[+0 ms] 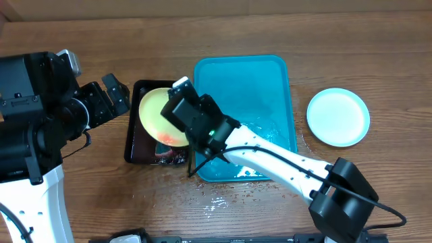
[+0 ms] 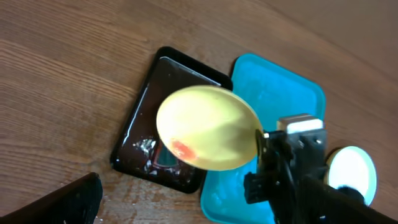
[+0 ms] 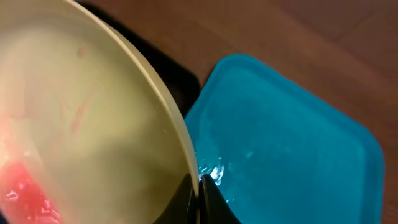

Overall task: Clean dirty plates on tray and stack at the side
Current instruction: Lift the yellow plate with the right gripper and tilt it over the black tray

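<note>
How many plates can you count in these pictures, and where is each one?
2. A yellow-green plate is held tilted over the black tray by the right gripper; a light blue plate lies on the table, right of the turquoise tray. Others may be hidden.

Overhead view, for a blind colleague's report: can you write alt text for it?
The right arm's fingers hold a pale yellow round plate with a red smear, tilted over a small black tray, beside a wet turquoise rectangular plastic tray. A light blue round plate lies on the wooden table at the picture's right.
</note>
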Controlling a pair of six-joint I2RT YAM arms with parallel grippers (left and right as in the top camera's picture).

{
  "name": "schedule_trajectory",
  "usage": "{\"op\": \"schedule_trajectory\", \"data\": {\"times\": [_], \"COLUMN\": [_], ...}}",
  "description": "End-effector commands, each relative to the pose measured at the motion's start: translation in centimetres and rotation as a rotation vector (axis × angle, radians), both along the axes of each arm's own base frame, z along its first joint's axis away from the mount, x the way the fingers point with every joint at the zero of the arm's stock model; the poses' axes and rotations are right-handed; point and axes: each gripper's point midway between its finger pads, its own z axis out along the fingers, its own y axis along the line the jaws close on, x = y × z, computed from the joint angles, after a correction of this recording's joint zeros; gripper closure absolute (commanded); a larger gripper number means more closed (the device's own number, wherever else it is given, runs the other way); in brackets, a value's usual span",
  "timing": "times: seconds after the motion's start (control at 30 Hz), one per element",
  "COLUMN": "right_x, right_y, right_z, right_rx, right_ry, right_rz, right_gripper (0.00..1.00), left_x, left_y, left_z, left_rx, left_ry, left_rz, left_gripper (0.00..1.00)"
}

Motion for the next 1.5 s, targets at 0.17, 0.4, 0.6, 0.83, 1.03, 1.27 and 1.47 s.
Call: {"op": "schedule_trajectory", "data": {"times": [0.17,0.4,0.6,0.83,1.03,1.27,1.47], "right_x": [-1.7,-2.8,-4.1,-4.6,-4.6,-4.2,-4.1], "right_y": [-1.4,-1.3,-0.1,0.3,0.3,0.3,0.2], "right_z": [10.0,12.4,12.4,12.4,12.4,12.5,12.5], "right_rx": [-0.013,-0.019,-0.017,-0.063,-0.063,-0.051,-0.049], "right_ry": [-0.335,-0.426,-0.427,-0.432,-0.432,-0.432,-0.435], "right_rz": [-0.151,-0.173,-0.133,-0.091,-0.091,-0.099,-0.104], "right_gripper": [0.96,0.96,0.96,0.96,0.96,0.96,0.96], "left_x": [0.5,1.0,1.2,1.2,1.2,1.2,1.2], "left_y": [0.6,0.7,0.8,0.8,0.8,0.8,0.8], "left_z": [-0.2,-0.7,-1.0,-1.0,-1.0,-1.0,-1.0], "left_rx": [0.034,0.032,0.03,0.03,0.03,0.03,0.03], "left_ry": [0.012,0.032,0.041,0.043,0.043,0.043,0.043], "left_rz": [-0.003,-0.003,-0.003,-0.003,-0.004,-0.003,-0.003], "left_gripper": [0.0,0.0,0.0,0.0,0.0,0.0,0.0]}}
